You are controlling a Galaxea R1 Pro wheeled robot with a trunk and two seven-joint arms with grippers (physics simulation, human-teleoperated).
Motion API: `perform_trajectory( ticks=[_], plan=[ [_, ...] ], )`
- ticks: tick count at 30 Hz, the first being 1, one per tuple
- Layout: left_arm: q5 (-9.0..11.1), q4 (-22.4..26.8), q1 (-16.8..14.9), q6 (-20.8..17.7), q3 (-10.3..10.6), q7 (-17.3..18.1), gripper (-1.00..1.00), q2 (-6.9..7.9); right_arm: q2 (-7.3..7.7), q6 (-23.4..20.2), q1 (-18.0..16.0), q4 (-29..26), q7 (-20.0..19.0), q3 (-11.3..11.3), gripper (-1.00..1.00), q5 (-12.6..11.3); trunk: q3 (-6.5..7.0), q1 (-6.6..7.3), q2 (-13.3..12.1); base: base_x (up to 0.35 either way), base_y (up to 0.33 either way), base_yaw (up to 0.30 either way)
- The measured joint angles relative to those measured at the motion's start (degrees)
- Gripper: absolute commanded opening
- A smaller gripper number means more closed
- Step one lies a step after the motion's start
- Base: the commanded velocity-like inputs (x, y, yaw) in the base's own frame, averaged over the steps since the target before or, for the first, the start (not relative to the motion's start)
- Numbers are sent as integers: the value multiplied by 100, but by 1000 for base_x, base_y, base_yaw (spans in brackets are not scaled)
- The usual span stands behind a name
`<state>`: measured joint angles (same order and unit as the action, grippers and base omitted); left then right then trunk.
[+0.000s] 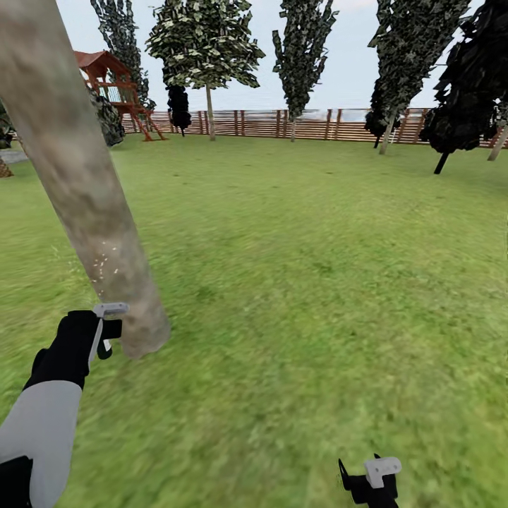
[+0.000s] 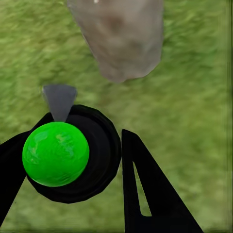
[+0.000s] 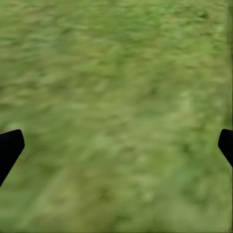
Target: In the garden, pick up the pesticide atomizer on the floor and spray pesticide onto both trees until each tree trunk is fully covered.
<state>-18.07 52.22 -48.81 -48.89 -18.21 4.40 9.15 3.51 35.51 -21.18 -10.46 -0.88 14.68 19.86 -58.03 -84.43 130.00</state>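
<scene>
no readable text, no labels, no brands, no numbers, no signs

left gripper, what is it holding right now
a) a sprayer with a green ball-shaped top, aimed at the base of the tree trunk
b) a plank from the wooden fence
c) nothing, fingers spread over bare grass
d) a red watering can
a: in the left wrist view the left gripper is clamped on the sprayer, whose grey nozzle points at the foot of the tree trunk.

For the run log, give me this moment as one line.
left gripper: shut on atomizer | nozzle toward tree trunk base | pesticide specks low on bark | right gripper: open, over grass
</scene>
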Motion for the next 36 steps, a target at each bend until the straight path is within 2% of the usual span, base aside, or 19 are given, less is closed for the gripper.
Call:
perform_trajectory(
  ticks=[10,13,15,18,29,30,32,36],
  plan=[
    [-24,-2,96,-1,-38,-27,-100,60,-6,0,0,0,0,0,100,0,0,0,0,120,-246,53],
    [-52,-5,232,3,-72,-57,-100,198,-8,0,0,0,0,0,100,0,0,0,0,238,-190,266],
    [-15,-10,404,18,-74,-67,-100,229,-8,0,0,0,0,0,100,0,-1,0,0,240,-188,275],
    [-9,-7,540,29,-76,-70,-100,236,-8,0,0,0,0,0,100,0,0,0,0,245,-181,225],
    [-5,-3,557,28,-74,-88,-100,230,-8,0,0,0,0,0,100,0,0,0,0,272,-79,36],
    [-2,-7,582,28,-72,-88,-100,229,-8,0,0,0,0,0,100,0,0,0,0,16,0,257],
    [-9,-11,834,46,-72,-95,-100,213,-8,0,0,0,0,0,100,0,-1,0,0,3,0,274],
    [-6,-1,902,50,-79,-97,-100,229,-8,0,0,0,0,1,100,0,0,0,0,0,0,277]
  ],
)
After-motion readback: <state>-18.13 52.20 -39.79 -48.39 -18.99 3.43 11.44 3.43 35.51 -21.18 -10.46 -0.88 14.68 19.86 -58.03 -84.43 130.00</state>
